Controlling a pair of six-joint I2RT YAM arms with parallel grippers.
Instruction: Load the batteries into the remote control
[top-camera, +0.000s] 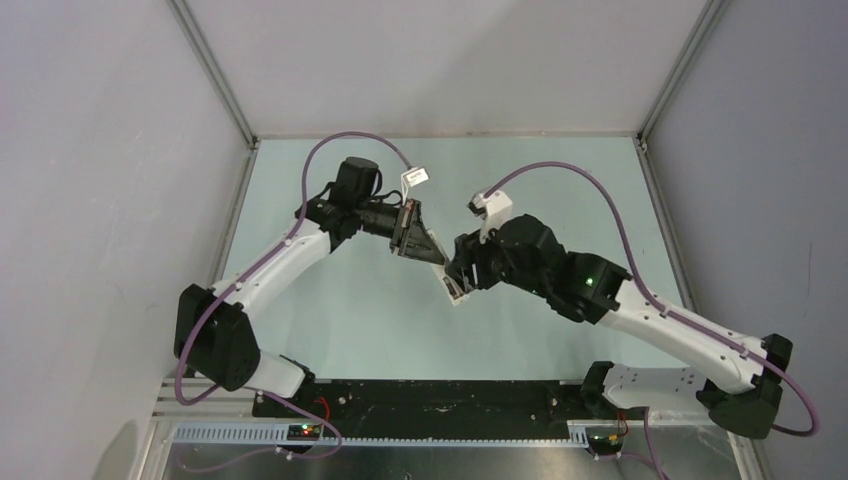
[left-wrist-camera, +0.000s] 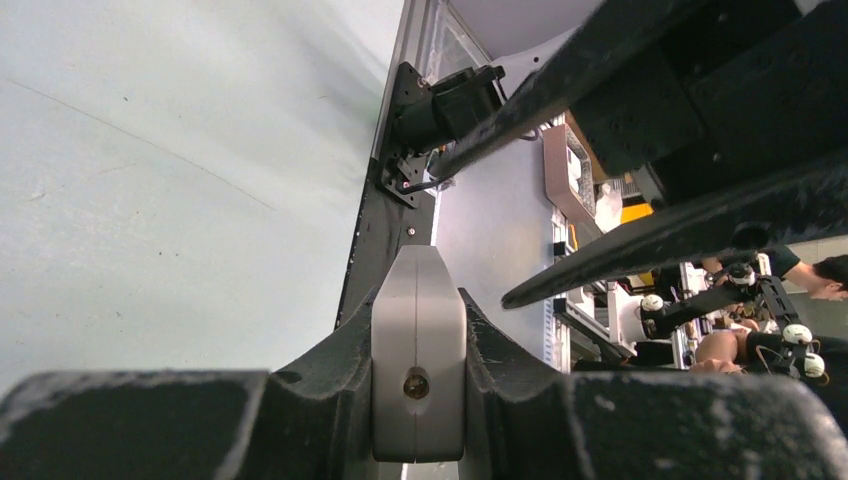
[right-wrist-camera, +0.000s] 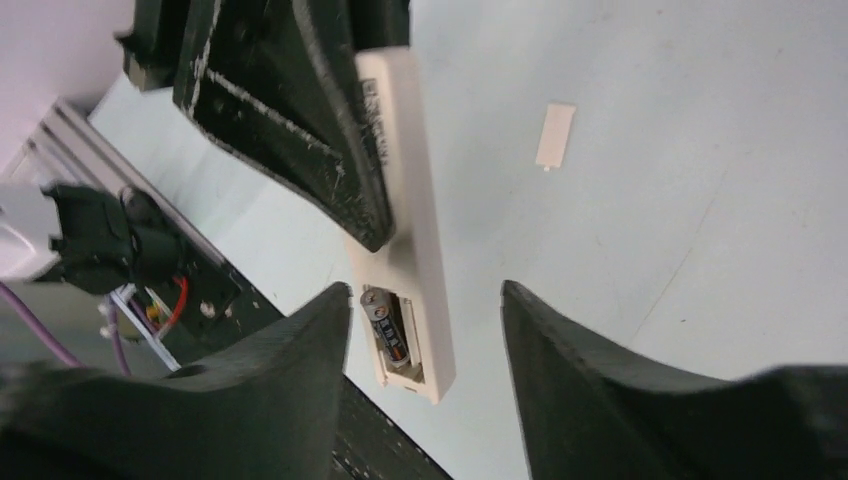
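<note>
Remote (right-wrist-camera: 410, 200): clamped across its thickness in left gripper (left-wrist-camera: 418, 310), fingers (left-wrist-camera: 330, 370) shut on front and back faces. Held over mid-table (top-camera: 330, 300), between the two arms, one end pointing at the near edge. Back face toward right wrist cam, recess uncovered at the free end. Battery (right-wrist-camera: 383, 325): dark cell seated along one side of the recess; cannot tell on a second. Right gripper (right-wrist-camera: 425, 295): jaws apart, straddling the recess end, gripping nothing; one finger (right-wrist-camera: 300, 370) just beside the remote's edge, other well clear. Cover (right-wrist-camera: 555, 135): small white piece, flat on table, well apart from remote.
</note>
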